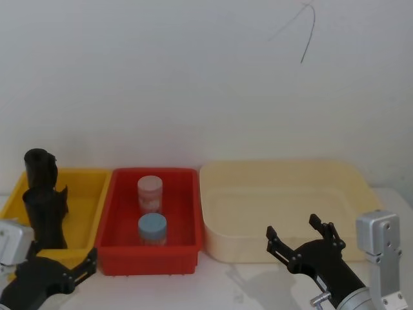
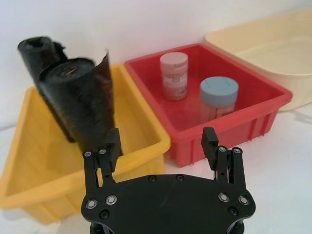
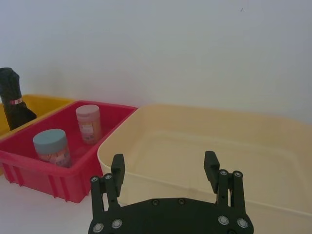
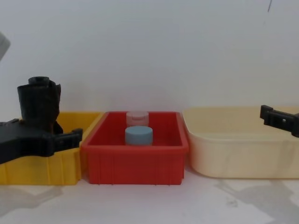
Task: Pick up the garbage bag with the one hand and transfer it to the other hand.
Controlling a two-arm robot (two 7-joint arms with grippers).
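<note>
3 bins line the table (image 1: 245, 284): cream bin (image 1: 277, 169), red bin (image 1: 148, 258), yellow bin (image 1: 84, 194), where the garbage bag (image 1: 45, 213) stands upright. Left pincer (image 2: 162, 141), near it, and right pincer (image 3: 164, 163), by the cream bin, both gape wide. Clipping the yellow rim could topple the bag.

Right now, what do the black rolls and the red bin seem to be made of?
Garbage bag rolls: apparently thin matte black plastic film, wound tight, with one loose edge curling free. Red bin: probably rigid moulded plastic, slightly glossy, with ribs along its front wall.
</note>
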